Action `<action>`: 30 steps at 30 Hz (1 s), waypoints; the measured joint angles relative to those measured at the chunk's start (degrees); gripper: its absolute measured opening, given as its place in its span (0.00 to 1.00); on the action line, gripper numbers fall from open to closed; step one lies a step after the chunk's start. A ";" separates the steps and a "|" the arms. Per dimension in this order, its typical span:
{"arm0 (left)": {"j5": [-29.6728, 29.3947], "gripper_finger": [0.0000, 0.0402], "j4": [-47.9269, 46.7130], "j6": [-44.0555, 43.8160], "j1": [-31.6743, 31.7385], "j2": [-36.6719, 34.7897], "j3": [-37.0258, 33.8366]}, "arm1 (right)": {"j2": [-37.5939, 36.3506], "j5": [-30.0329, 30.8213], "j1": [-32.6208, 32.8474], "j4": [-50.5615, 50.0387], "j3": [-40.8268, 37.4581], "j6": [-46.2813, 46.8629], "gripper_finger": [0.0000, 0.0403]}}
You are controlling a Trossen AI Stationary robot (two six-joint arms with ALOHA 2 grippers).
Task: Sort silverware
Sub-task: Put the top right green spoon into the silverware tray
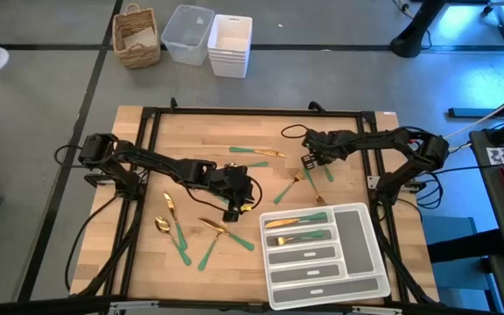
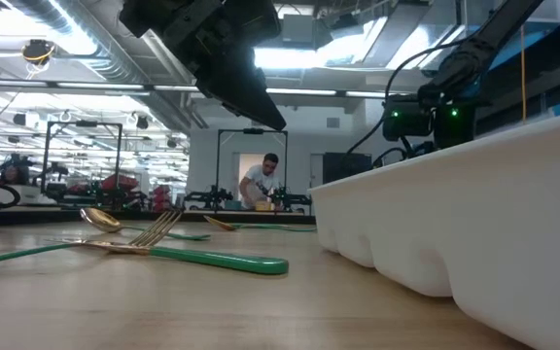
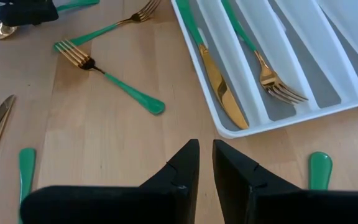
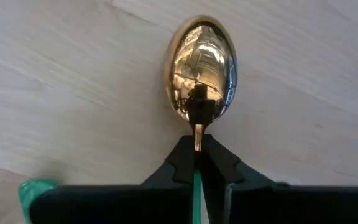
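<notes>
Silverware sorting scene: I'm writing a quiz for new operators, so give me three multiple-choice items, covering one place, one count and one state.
1. The white tray lies
A. on the robot's left half of the table
B. on the robot's right half of the table
C. on the floor

2. Pieces of silverware in the tray:
A. none
B. five
C. two

3. The right gripper is
A. shut on a spoon
B. open above a fork
C. shut on a knife

Answers:
1 B: the high view shows the tray on the right half of the table, at its near edge.
2 C: the left wrist view shows only one knife and one fork in the tray, each in its own compartment.
3 A: the right wrist view shows the right gripper pinching the spoon just below its bowl.
</notes>
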 joint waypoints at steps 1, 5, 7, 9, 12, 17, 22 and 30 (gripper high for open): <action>0.00 0.10 -0.02 0.00 0.00 0.00 0.00 | 0.00 0.00 0.00 -0.06 0.00 -0.24 0.03; 0.00 0.10 0.00 -0.03 0.00 0.00 0.00 | -0.16 -0.97 -0.07 -0.16 -0.04 -1.11 0.05; 0.00 0.10 -0.02 -0.03 0.00 0.00 0.00 | -0.60 -1.24 -0.09 -0.22 -0.09 -2.23 0.03; 0.00 0.10 -0.03 -0.03 0.00 0.00 0.00 | -1.60 -1.50 -0.11 -0.28 -0.13 -3.45 0.02; 0.00 0.10 -0.14 0.24 0.00 0.00 0.00 | -3.72 -2.36 -0.11 -0.49 -0.33 -3.92 0.02; 0.58 0.10 -0.94 1.83 0.14 0.00 0.02 | -8.72 -8.32 -0.05 -1.58 -0.37 -7.32 0.01; 2.38 0.10 -6.03 2.18 2.31 -1.00 0.02 | -12.81 -13.57 -0.07 -3.87 -0.36 -9.45 0.01; 2.42 0.10 -7.51 3.20 8.03 -2.27 0.00 | -18.52 -19.02 -0.01 -6.69 -0.33 -10.97 0.01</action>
